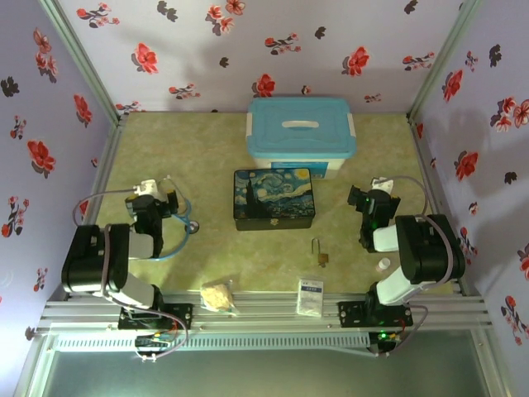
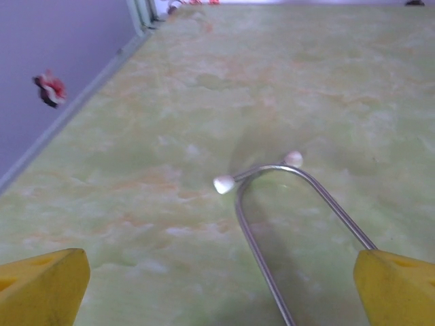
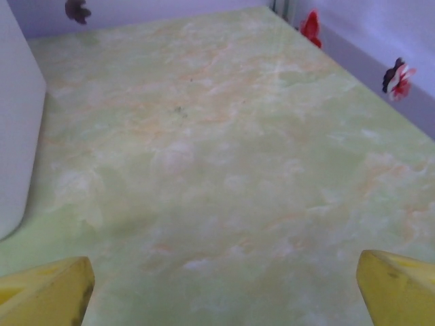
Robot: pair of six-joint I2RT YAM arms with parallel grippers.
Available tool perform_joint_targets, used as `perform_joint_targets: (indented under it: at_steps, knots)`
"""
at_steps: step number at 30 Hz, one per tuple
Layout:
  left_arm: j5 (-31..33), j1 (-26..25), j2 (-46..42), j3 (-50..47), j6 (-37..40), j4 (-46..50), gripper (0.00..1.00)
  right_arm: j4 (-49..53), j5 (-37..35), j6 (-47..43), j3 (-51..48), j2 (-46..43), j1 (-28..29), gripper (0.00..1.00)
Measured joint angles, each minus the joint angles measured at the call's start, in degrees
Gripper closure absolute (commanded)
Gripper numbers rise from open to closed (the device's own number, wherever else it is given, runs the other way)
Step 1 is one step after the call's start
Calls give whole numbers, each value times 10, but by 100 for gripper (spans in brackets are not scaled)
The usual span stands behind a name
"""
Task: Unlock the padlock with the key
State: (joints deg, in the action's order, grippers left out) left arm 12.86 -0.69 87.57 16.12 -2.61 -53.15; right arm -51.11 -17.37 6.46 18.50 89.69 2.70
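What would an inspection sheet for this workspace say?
Surface: green marbled tabletop.
Job's things: padlock lies flat on the near side of the painted box, apart from both claws; key too small to tell.
Clutter: painted box, blue-lidded bin, stethoscope beside the left arm, white packet, crumpled bag, small white cylinder.
Grippers: left claw open above the stethoscope; right claw open above bare tabletop.
Cables: grey cable loops at each wrist.
Surroundings: lilac floral walls.

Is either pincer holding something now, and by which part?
Nothing is held. The left pincer and the right pincer are both open; the padlock lies on the table.
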Motion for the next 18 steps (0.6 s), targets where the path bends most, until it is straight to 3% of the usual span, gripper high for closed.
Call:
perform_joint_targets:
  at_steps: [7,18]
  knots:
    - [-12,0,8,53,0,12,0,-4,0,0,23,0,-1,1]
    - [-11,0,8,54,0,13,0,2,11,0,28,0,-3,1]
